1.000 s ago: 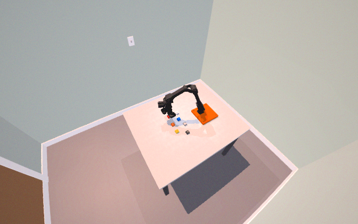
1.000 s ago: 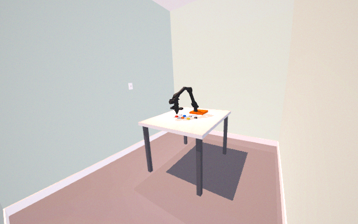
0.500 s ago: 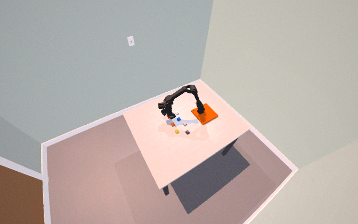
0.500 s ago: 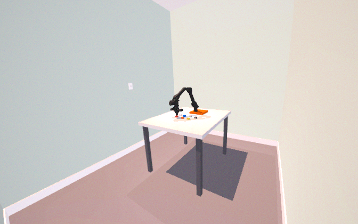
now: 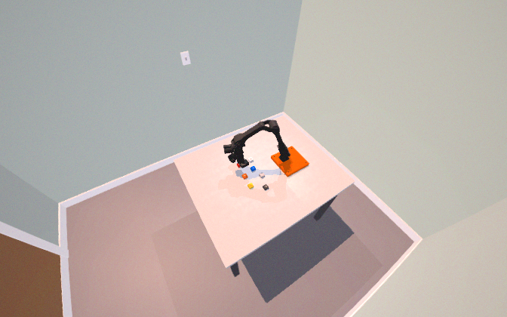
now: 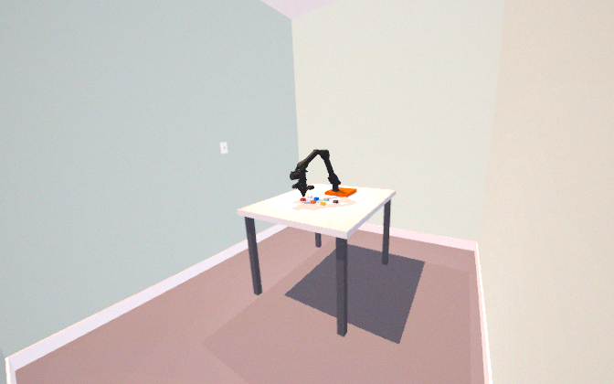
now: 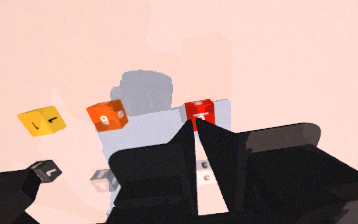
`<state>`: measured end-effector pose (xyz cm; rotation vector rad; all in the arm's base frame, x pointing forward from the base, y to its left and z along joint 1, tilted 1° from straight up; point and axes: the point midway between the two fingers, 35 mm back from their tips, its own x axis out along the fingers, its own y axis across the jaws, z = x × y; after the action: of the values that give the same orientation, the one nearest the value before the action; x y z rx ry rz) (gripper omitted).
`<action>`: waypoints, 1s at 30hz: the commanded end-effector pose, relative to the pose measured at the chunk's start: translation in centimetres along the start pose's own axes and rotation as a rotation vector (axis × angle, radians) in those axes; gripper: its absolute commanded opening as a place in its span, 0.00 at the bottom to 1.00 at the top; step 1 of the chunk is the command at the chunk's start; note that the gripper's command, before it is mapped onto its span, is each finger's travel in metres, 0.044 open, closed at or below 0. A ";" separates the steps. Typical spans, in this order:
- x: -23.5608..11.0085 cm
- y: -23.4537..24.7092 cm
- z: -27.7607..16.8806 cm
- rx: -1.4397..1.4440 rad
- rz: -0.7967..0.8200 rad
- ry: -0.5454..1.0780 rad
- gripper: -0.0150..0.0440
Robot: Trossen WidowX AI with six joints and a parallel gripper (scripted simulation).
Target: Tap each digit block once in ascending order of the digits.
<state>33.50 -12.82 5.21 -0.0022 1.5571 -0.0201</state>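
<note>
Several small digit blocks lie on the table (image 5: 241, 223) (image 6: 338, 219). In the wrist view I see a red block (image 7: 200, 111), an orange block (image 7: 106, 115), a yellow block (image 7: 42, 121), a dark grey block (image 7: 46, 170) and a light grey block (image 7: 102, 178). The top view shows the red block (image 5: 238, 164), a white block (image 5: 250, 160), a blue block (image 5: 253, 168), the orange block (image 5: 244, 176), the yellow block (image 5: 250, 186) and the dark block (image 5: 265, 187). My gripper (image 7: 193, 122) (image 5: 241, 163) (image 6: 302, 195) is shut, its tips together just above and beside the red block, with nothing between them.
The arm stands on an orange base plate (image 5: 298, 163) (image 6: 345, 191) at the back right of the table. The blocks lie close together, between the base plate and the gripper. The arm's shadow falls across the blocks.
</note>
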 end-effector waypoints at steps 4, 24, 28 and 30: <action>-2.0 -0.1 0.2 0.004 -0.004 -0.014 0.29; -9.5 12.0 0.1 -0.054 0.000 -0.031 0.29; -9.5 17.0 -1.3 -0.047 0.008 -0.029 0.29; -9.5 19.7 -2.4 -0.034 0.014 -0.024 0.29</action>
<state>32.61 3.84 14.17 -0.0377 1.5379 0.0261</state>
